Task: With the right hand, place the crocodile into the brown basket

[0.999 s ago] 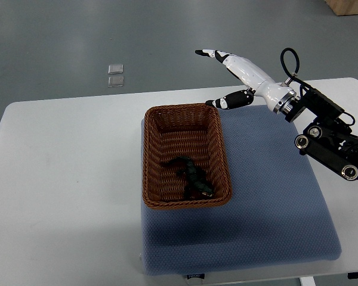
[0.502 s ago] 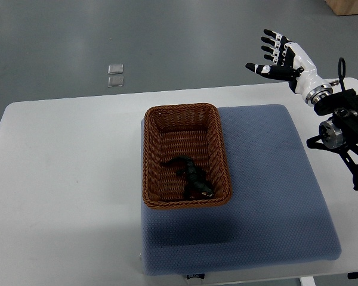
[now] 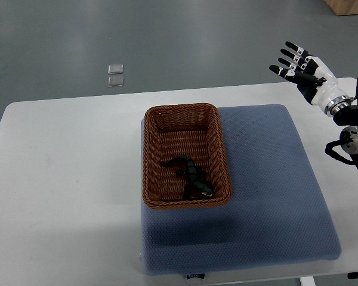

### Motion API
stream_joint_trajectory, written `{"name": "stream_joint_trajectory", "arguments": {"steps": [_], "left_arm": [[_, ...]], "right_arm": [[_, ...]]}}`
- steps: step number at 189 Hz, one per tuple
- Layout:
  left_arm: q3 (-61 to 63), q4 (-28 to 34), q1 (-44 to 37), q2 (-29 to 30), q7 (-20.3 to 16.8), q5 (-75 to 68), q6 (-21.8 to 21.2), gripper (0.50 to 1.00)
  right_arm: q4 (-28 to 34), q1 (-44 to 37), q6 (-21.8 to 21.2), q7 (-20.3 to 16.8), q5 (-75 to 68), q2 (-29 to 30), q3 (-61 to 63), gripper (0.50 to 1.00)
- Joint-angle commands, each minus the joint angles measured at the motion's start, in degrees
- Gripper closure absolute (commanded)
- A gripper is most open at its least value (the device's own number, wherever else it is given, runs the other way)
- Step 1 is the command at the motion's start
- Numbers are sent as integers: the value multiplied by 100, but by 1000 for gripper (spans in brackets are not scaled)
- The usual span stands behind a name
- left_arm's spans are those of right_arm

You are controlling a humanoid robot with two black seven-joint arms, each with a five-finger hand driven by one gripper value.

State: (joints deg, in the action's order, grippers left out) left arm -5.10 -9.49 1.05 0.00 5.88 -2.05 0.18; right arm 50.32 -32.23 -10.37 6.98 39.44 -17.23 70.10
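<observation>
A dark green crocodile toy (image 3: 190,175) lies inside the brown wicker basket (image 3: 152,156), toward its near right corner. The basket rests on the left part of a blue pad (image 3: 268,196). My right hand (image 3: 299,65) is raised at the far right, well away from the basket, above the table's back edge. Its fingers are spread and it holds nothing. The left arm does not show.
The blue pad lies on a white table (image 3: 65,190). Two small clear squares (image 3: 115,75) sit on the grey floor beyond the table. A piece of a wooden box (image 3: 349,6) shows in the top right corner.
My right hand has pulled back from beside the basket's far right corner to the far right edge of the picture and turned upward. The crocodile stays in the basket.
</observation>
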Motion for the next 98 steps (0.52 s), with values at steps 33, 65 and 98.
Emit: {"name": "stream_joint_trajectory", "arguments": {"steps": [33, 65, 98], "left_arm": [[0, 0, 0, 0, 1, -6, 0, 500], [0, 0, 0, 0, 1, 2, 0, 500], [0, 0, 0, 0, 1, -6, 0, 500]], "right_arm": [[-269, 138, -106, -74, 20, 228, 637, 568], [-409, 226, -159, -65, -24, 325, 637, 568], [-497, 226, -132, -56, -68, 325, 628, 568]]}}
